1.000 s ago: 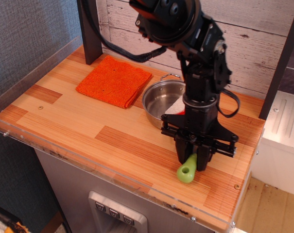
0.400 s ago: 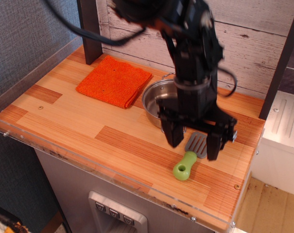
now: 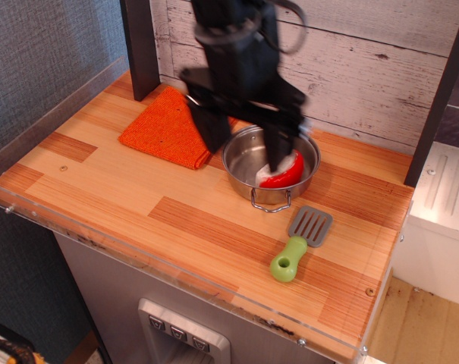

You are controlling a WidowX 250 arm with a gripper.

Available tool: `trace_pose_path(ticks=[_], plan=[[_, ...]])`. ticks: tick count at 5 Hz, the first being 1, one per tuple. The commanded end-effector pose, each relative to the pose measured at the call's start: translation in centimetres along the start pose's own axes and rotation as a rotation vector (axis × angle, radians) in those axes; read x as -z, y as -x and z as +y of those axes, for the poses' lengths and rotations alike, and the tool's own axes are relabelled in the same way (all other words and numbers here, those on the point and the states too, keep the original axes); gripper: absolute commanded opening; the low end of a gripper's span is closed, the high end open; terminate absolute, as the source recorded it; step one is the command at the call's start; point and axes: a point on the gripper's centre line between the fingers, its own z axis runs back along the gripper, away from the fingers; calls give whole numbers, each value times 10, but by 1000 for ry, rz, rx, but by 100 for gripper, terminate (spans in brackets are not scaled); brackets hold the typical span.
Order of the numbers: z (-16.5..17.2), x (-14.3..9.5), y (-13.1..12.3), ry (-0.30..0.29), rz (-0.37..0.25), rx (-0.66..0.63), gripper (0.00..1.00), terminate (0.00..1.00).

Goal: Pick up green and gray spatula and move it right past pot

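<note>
Since a second ago, your gripper [image 3: 244, 144] has let go of the spatula [image 3: 301, 244] and is lifting away to the left, now hanging motion-blurred over the pot's [image 3: 271, 158] left rim with its jaws spread wide and empty. You are leaving the spatula lying flat on the wooden surface [image 3: 138, 205], in front of and just right of the pot, green handle pointing toward the front edge. A red-and-white item [image 3: 282, 171] is sitting inside the pot. Watch the handle: it is resting near the front lip, so a careless sweep could push it off. Any low return also risks clipping the pot's wire loop handle [image 3: 271, 203].
</note>
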Motion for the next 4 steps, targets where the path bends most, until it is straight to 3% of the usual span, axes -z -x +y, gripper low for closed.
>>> trace_pose_path(ticks=[1,3,4], plan=[[58,5,-11,-66,40,-19,100,0],[60,12,-9,-42,54,-9,100,0],[60,12,-9,-42,54,-9,100,100]])
